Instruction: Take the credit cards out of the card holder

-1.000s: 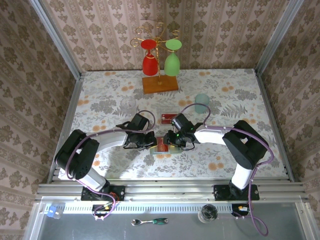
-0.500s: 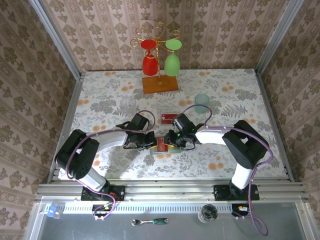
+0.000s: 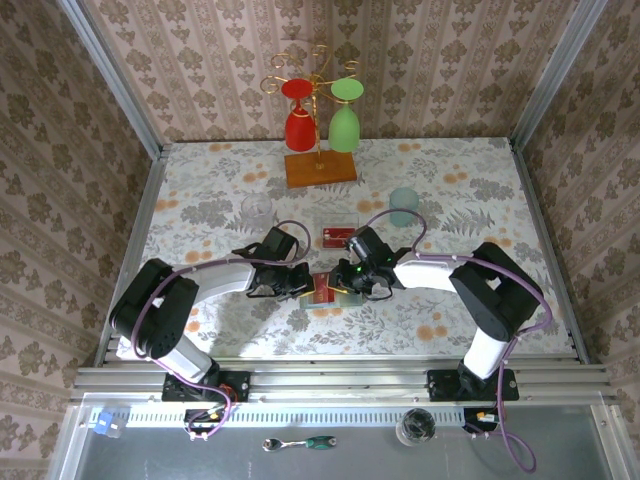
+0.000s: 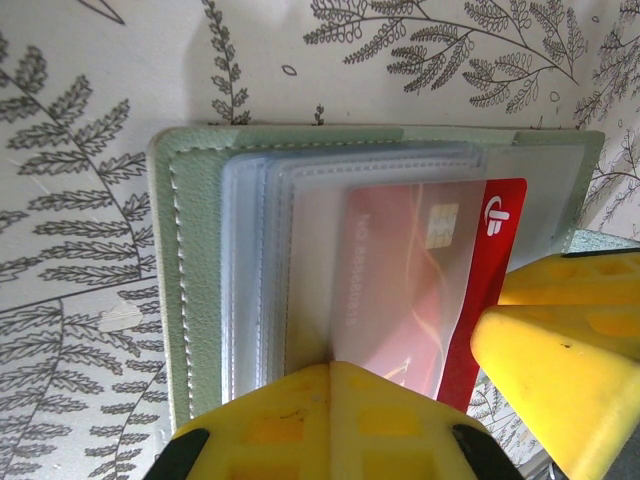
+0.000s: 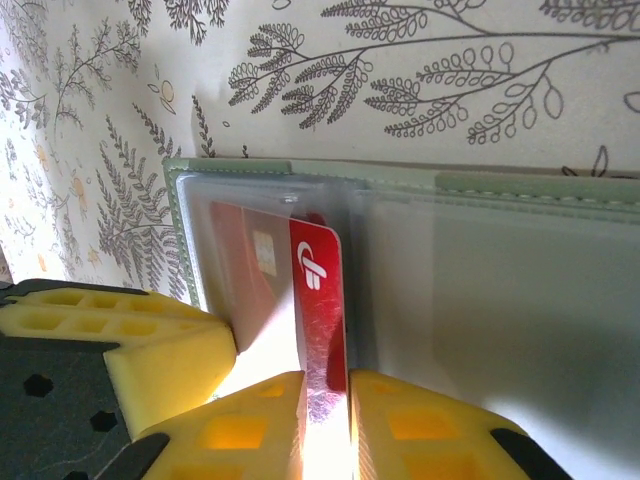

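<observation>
Your right end effector pinches the red credit card at lower centre; the left end effector grips the card holder.

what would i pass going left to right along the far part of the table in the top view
clear glass → red glass → green glass → teal cup

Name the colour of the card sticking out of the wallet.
Red card; clearest in the right wrist view.
</observation>
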Robot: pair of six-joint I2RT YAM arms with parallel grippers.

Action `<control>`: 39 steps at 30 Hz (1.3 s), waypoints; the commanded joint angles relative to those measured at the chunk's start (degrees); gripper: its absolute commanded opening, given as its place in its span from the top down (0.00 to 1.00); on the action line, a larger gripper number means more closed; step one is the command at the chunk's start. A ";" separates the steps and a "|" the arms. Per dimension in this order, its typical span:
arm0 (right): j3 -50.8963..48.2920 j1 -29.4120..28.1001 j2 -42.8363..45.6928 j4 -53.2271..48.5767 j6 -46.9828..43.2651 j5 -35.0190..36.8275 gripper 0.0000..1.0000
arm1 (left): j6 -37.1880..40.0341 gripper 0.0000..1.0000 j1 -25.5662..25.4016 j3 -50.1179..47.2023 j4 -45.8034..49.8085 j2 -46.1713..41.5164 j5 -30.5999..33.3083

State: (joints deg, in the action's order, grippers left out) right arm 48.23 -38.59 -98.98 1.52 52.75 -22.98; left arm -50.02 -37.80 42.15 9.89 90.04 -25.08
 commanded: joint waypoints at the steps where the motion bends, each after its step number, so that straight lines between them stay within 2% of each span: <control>1: -0.57 0.27 1.28 0.77 0.66 -1.21 0.84 | 1.16 1.00 0.36 0.71 2.24 1.11 0.30; 10: -2.44 1.62 1.92 0.14 -0.43 -0.09 0.89 | 1.33 1.00 0.49 0.74 2.72 1.07 0.47; 21: -5.05 4.60 7.81 -3.91 -3.69 0.32 0.93 | 1.33 1.00 0.72 0.70 2.52 0.60 0.30; 30: -0.02 5.00 9.95 -12.50 -10.59 0.57 0.98 | 0.96 1.00 0.81 2.36 0.88 -0.57 -0.56; 34: 4.02 5.19 10.01 -18.09 -18.13 0.30 1.00 | 0.89 0.98 0.80 3.46 0.31 -1.16 -0.84; 36: 7.33 5.19 9.17 -22.75 -25.63 -0.58 1.00 | 0.89 0.95 0.84 3.54 -0.43 -1.90 -0.59; 39: 12.54 5.19 7.47 -31.78 -37.72 2.56 1.00 | 0.89 0.93 0.96 3.29 -0.58 -3.29 0.18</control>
State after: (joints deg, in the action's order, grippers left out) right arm 56.21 -33.63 -90.43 -19.44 29.78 -22.68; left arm -49.82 -37.41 44.45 9.50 89.03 -25.26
